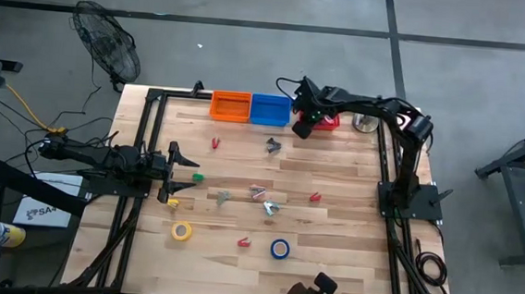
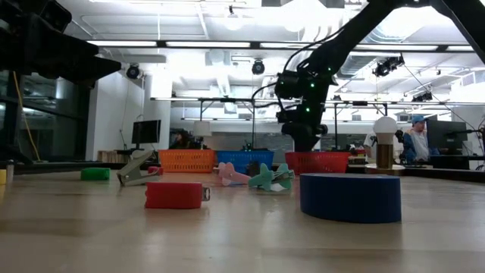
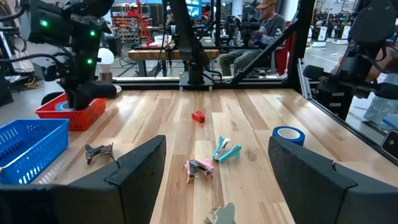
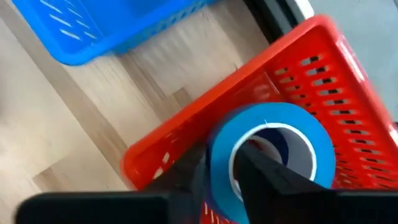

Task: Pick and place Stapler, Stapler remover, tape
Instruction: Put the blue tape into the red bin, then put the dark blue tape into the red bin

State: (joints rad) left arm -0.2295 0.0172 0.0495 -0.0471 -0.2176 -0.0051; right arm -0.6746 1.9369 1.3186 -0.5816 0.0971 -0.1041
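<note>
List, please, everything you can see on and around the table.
baskets: three; orange, blue, red; far edge.
loose tape rolls: two; yellow, blue; near edge.
tape roll being let go: one; blue; over the red basket.
small red items: three; red; scattered.
clip-like tools: four; grey, pink, teal; mid-table.
green block: one; green; near left gripper.
white ball on base: one; beside red basket.
fan: one; black; floor beyond table.
left gripper: open; left side.
right gripper: opening, letting go of the blue tape roll.

Even, bright overhead light falls on the table (image 1: 331,226), shadows faint. Ceiling lights (image 2: 227,23) glare in the low view. The blue tape (image 4: 267,149) and red basket (image 4: 336,68) look blurred close up.
</note>
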